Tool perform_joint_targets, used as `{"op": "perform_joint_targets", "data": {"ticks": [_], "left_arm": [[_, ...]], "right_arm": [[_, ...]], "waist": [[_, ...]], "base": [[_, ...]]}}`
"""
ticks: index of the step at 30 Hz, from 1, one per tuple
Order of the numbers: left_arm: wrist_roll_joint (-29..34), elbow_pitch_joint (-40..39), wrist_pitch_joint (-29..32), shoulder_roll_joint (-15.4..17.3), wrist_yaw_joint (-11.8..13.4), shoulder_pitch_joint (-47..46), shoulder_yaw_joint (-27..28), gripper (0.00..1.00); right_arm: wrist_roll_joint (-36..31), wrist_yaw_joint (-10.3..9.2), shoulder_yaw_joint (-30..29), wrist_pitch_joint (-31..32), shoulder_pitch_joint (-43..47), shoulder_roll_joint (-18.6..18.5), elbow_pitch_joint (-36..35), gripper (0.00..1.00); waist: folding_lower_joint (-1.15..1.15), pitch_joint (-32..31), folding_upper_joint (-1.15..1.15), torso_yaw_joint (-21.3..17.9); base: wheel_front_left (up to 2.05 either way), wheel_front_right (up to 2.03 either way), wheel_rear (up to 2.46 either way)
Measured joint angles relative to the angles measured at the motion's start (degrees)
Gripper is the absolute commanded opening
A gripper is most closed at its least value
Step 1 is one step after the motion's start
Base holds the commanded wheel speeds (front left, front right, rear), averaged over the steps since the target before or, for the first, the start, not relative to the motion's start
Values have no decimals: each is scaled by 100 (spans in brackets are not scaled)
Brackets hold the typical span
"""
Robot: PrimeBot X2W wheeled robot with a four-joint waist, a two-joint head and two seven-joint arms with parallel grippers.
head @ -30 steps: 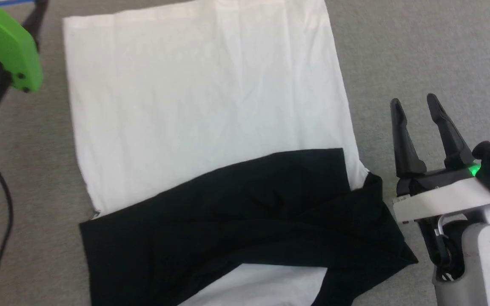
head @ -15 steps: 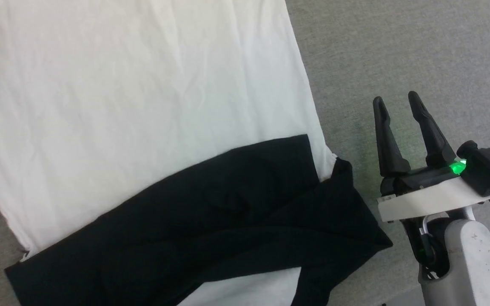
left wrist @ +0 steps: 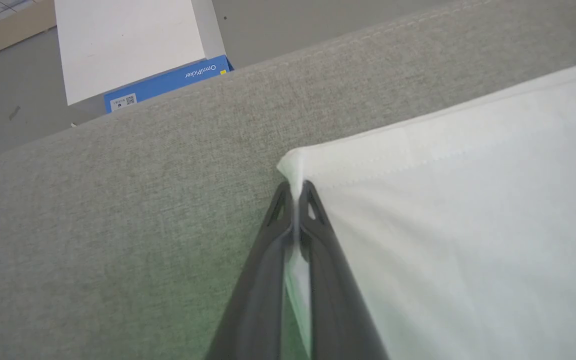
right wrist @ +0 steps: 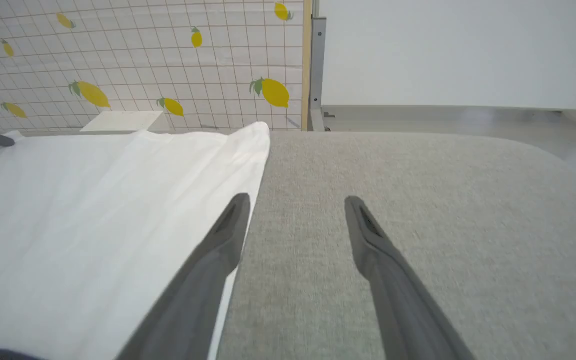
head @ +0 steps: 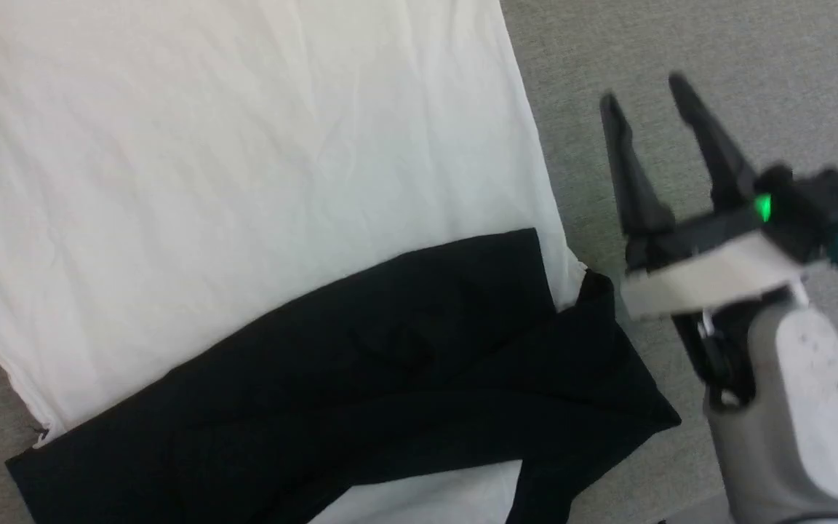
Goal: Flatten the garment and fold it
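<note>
On my head feed the garment (head: 244, 182), a soft long-sleeved shirt with a plain white body and black sleeves, lies spread on a grey woven-fabric surface (head: 681, 36). Its white body looks mostly flat, with fine creases. The black sleeve cloth (head: 390, 364) is folded slantwise across the garment's near end, and a small patch of white shows below it.

My left gripper (left wrist: 295, 187) has its two dark fingers pressed together on a hemmed white corner of the garment (left wrist: 468, 225). A strip of white cloth is pinched between them and the corner tip pokes out just past the fingertips. The grey surface (left wrist: 118, 200) runs out beyond that corner. Past the surface's edge, well apart from the garment, I see a blue box with white lettering (left wrist: 168, 82) and a plain white block (left wrist: 128, 45) touching it.

My right gripper (head: 643, 91) is blurred on the head feed, just beside the garment's right edge, with its fingers spread wide and nothing between them. On its own wrist feed the right gripper (right wrist: 298, 199) straddles bare grey surface (right wrist: 418, 200). One finger overlaps the garment's (right wrist: 68, 225) edge, though I cannot tell whether it touches the cloth.
</note>
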Motion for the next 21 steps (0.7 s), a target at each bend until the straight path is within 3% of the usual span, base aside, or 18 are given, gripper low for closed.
{"op": "perform_joint_targets", "data": {"ticks": [4,12,21], "left_arm": [[1,-7,-137,-87,-78,-70,-94,0],[25,25,-575,-575,-190,-480,-339,0],[-7,153,-1016,-969,-397,-758,-583,0]], "right_arm": [[-71,0,112,502,-1152,1,230,100],[182,0,-108,2069,-3462,8,2076,100],[-376,0,-687,3573,-4774,11,3765,100]], "waist": [[0,34,0,106],[0,181,0,496],[0,420,0,1065]], "base": [[0,0,0],[0,0,0],[0,0,0]]}}
